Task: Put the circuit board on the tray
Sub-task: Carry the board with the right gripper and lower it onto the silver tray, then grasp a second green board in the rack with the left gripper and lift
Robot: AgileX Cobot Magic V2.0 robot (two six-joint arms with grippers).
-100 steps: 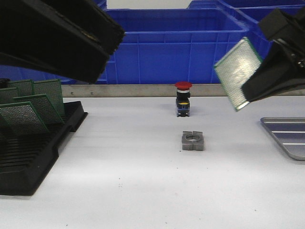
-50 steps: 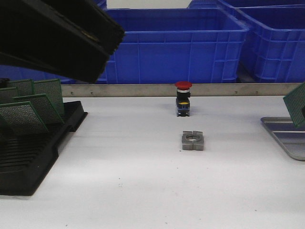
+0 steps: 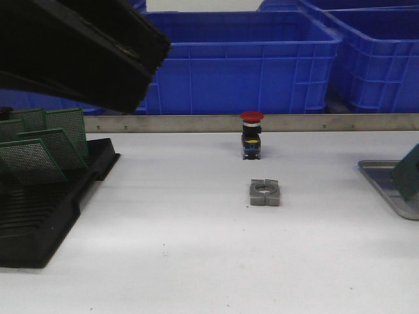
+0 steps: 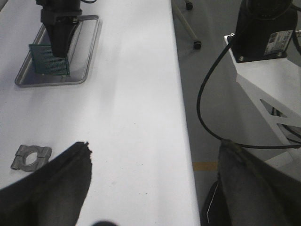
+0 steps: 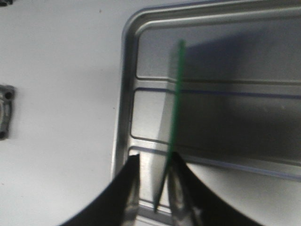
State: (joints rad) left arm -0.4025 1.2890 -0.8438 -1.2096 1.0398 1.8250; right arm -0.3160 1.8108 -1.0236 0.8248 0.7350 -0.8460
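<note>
Board being let go on edge at the tray, not yet laid down

The right hand (image 5: 151,188) is opening around the green circuit board (image 5: 175,99), edge-up over the tray (image 5: 123,94) on the worktop (image 3: 196,248); whether its lower edge touches the ribbed bottom is unclear. Carrying looks done; letting go has begun, and coming down flat remains. The left hand (image 4: 155,188) hovers with fingers spread, holding nothing.

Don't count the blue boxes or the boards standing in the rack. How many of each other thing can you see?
Red-topped button: 1
Grey metal block: 1
Silver tray: 1
Black rack: 1
Green board at the tray: 1
Total: 5
</note>
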